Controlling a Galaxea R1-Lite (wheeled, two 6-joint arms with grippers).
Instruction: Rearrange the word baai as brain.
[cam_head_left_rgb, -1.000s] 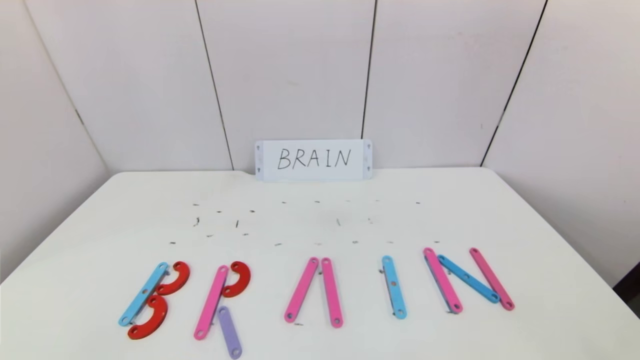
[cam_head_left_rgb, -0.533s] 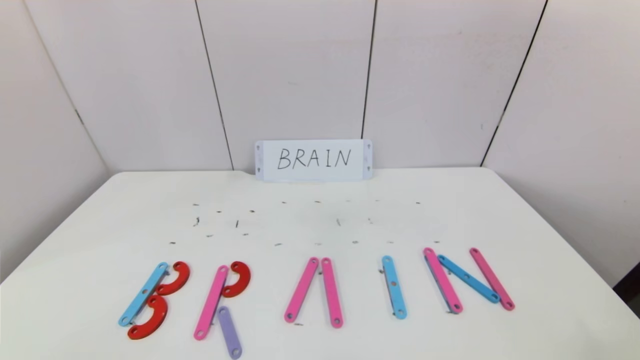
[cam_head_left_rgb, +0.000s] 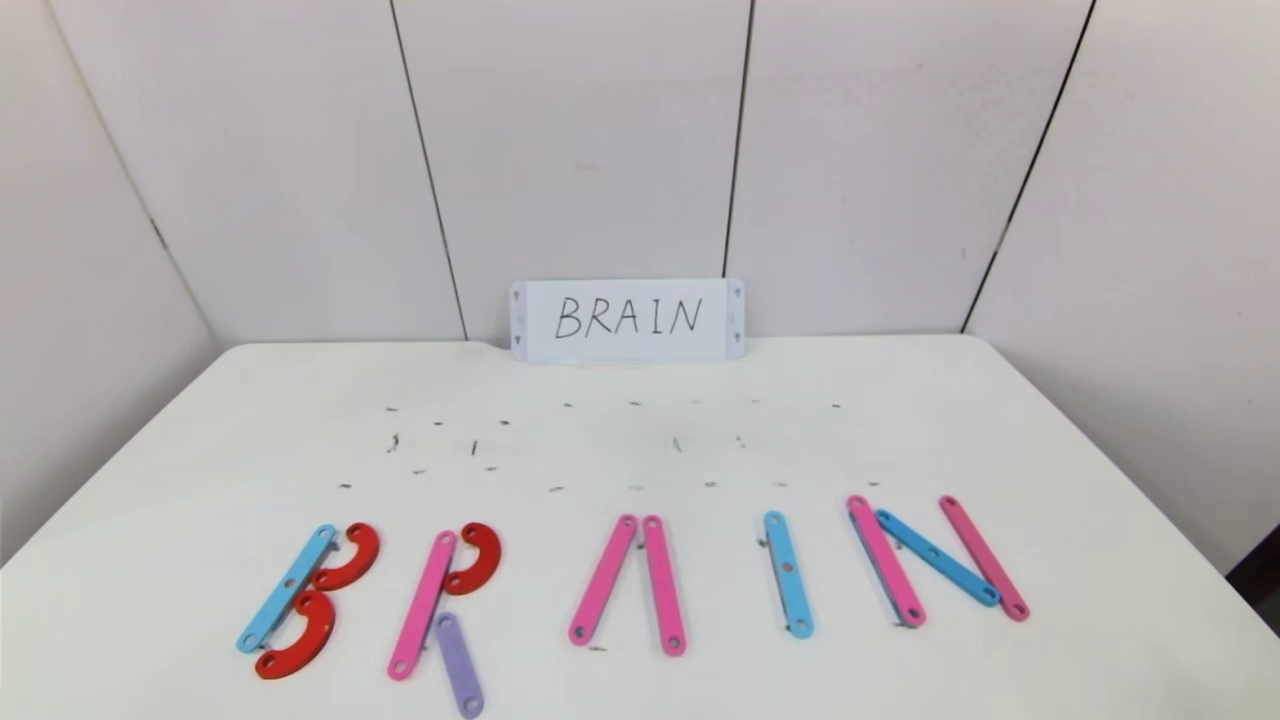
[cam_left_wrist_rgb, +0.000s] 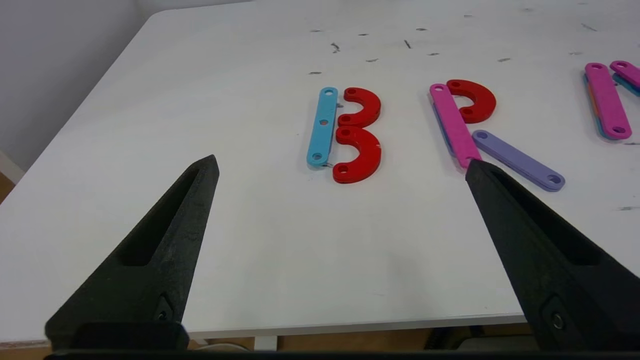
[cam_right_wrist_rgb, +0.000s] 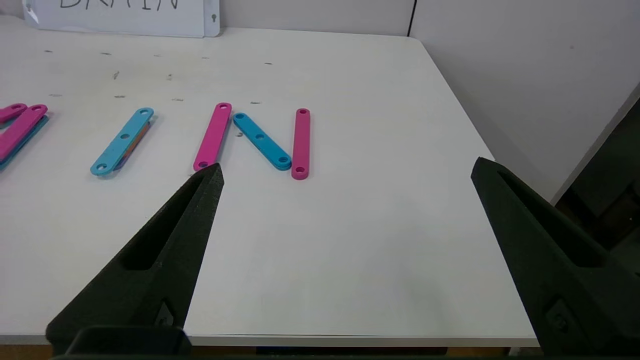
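White wall panels stand behind the bench (cam_head_left_rgb: 900, 420), and the white card (cam_head_left_rgb: 627, 320) with handwritten BRAIN leans at the far edge. You see the strip letters in 1 row at the near side: B (cam_head_left_rgb: 300, 600) at the left, then R (cam_head_left_rgb: 445, 600), A (cam_head_left_rgb: 630, 585), I (cam_head_left_rgb: 788, 574) and N (cam_head_left_rgb: 935, 560) at the right. I judge the word nearly finished.

Both arms are outside the head view. The left gripper (cam_left_wrist_rgb: 340, 165) hangs at the near edge before B and R, jaws spread wide and holding nothing. The right gripper (cam_right_wrist_rgb: 345, 170) hangs at the near edge before N, jaws also spread and empty.

The strips lie loose, so 1 touch from a descending jaw can push a letter apart. The purple bar (cam_head_left_rgb: 459, 665) of R lies close to the near edge. A shows only 2 pink bars, no crossbar. Small dark marks (cam_head_left_rgb: 475, 447) lie farther back; they block nothing.
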